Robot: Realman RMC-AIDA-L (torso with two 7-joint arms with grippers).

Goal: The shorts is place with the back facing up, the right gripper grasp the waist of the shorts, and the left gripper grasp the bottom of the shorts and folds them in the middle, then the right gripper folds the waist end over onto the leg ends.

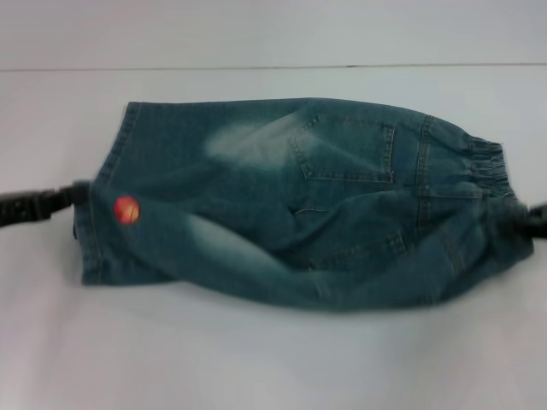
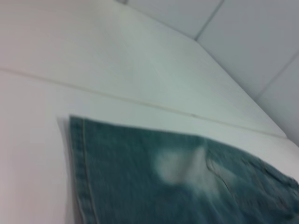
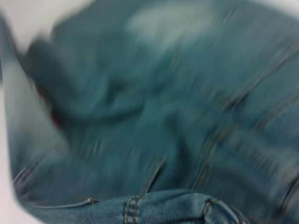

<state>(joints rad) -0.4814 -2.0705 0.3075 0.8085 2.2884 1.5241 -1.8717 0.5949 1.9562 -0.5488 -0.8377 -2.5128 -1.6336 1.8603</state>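
Seen whole only from the head: denim shorts (image 1: 299, 205) spread across the middle of the white surface (image 1: 256, 359), back pocket up, elastic waist toward the right edge, leg hems toward the left, with an orange patch (image 1: 126, 209) near the hem. Left gripper (image 1: 64, 201) at the hem, right gripper (image 1: 530, 220) at the waist, each probably clamped on cloth, though cannot tell for sure. Left wrist: hem stitching and faded patch only. Right wrist: rumpled denim, seams, badly smeared.
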